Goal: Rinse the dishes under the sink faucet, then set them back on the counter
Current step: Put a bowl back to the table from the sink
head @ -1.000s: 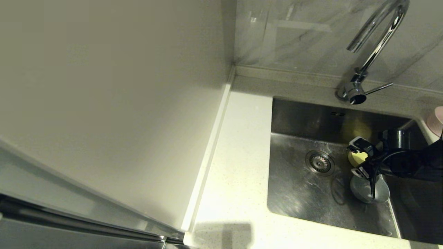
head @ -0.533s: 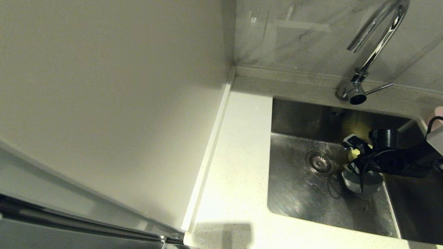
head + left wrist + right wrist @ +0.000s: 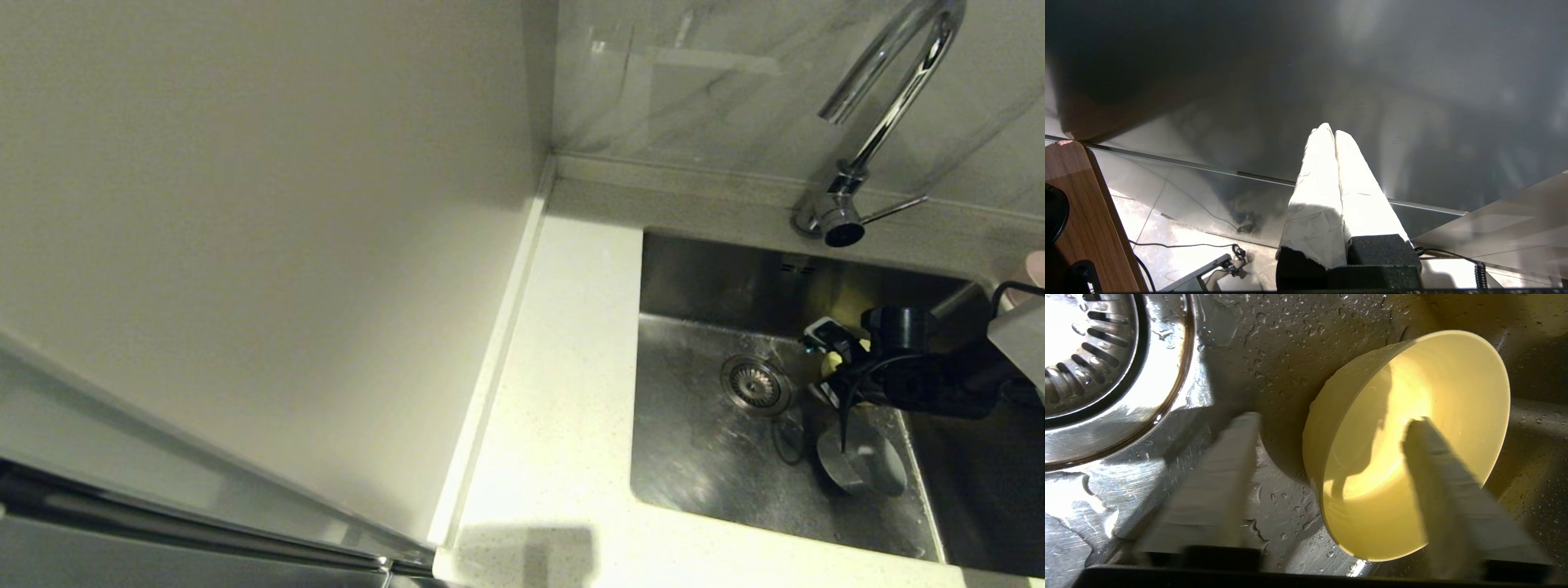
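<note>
My right gripper [image 3: 1331, 419] is down in the sink [image 3: 702, 457], open, straddling the wall of the yellow bowl [image 3: 1412, 396], which lies tipped on its side. One finger is inside the bowl; the other is outside it, a small gap away. In the head view the gripper [image 3: 823, 359] hides most of the yellow bowl [image 3: 831, 365]. The grey-blue bowl [image 3: 865, 465] lies tilted on the sink floor nearer me. A sliver of the pale pink bowl [image 3: 1035, 269] shows on the counter at the right edge. My left gripper [image 3: 1331, 131] is parked out of the head view, shut and empty.
The drain strainer [image 3: 755, 384] sits just left of the right gripper. The chrome faucet [image 3: 886, 106] arches over the sink's back edge, with its lever [image 3: 894, 208] pointing right. The white counter [image 3: 563, 343] runs left of the sink beside a tall off-white panel [image 3: 269, 245].
My right gripper has moved lower and further back in the sink, around the yellow bowl. The grey-blue bowl has shifted and now lies more tilted, nearer the front.
</note>
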Robot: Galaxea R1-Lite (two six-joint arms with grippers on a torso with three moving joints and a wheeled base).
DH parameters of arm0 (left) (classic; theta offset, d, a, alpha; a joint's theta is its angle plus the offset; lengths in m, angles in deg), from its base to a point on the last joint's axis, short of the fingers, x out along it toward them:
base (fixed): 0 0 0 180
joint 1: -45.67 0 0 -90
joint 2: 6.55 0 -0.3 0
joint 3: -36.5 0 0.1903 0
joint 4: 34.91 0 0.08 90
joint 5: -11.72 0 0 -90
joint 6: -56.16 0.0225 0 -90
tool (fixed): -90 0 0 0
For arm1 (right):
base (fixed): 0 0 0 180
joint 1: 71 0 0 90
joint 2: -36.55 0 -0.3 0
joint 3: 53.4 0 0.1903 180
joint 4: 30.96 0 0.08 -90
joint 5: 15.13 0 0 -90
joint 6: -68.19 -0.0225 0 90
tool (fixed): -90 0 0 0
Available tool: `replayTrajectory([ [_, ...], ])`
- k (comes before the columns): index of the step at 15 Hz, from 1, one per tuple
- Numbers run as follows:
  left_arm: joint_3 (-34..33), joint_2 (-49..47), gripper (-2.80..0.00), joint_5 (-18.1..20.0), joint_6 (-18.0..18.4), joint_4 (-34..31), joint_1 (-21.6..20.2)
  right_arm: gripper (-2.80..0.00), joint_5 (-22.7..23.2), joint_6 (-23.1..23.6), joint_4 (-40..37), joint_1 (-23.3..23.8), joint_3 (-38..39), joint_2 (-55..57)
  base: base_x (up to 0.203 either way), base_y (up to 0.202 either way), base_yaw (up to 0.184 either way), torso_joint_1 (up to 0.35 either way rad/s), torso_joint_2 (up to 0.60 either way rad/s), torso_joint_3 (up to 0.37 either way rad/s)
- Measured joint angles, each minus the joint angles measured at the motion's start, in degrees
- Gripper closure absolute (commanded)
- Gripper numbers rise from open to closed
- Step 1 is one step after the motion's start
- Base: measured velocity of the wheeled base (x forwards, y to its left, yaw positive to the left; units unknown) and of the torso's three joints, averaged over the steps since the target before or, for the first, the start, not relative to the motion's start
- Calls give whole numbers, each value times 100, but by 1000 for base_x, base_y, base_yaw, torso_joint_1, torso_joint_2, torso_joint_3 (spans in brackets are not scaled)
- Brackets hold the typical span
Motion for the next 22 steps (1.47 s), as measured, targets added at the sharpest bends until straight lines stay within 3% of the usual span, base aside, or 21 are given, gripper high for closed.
replayTrajectory([
  [13,0,0,0,2,-1,2,0,0,25,-507,17,13,198,-349,0,0,0,0,0,0],
  [22,0,0,0,-1,-1,0,0,0,417,-1441,-74,470,2021,-2306,0,0,0,0,0,0],
])
